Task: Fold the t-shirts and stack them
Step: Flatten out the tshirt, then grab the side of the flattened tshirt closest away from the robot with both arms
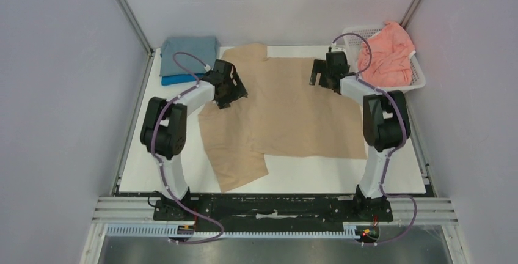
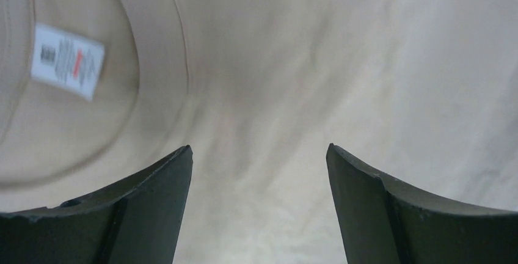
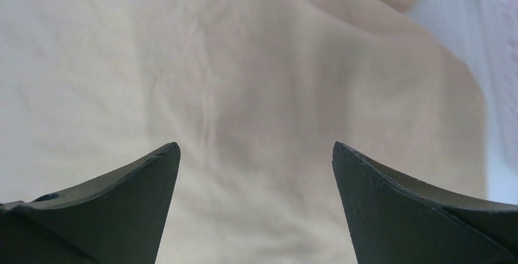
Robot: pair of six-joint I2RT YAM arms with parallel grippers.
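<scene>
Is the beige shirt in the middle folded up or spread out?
Spread out. The beige shirt lies open and flat across the table, with both sleeves sticking out to the sides and no fold made in it.

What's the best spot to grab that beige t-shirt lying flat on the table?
Probably the near sleeve, pinched from straight above at its loose edge: the tan t-shirt lies spread flat, and that sleeve juts out clear of the body.
</scene>
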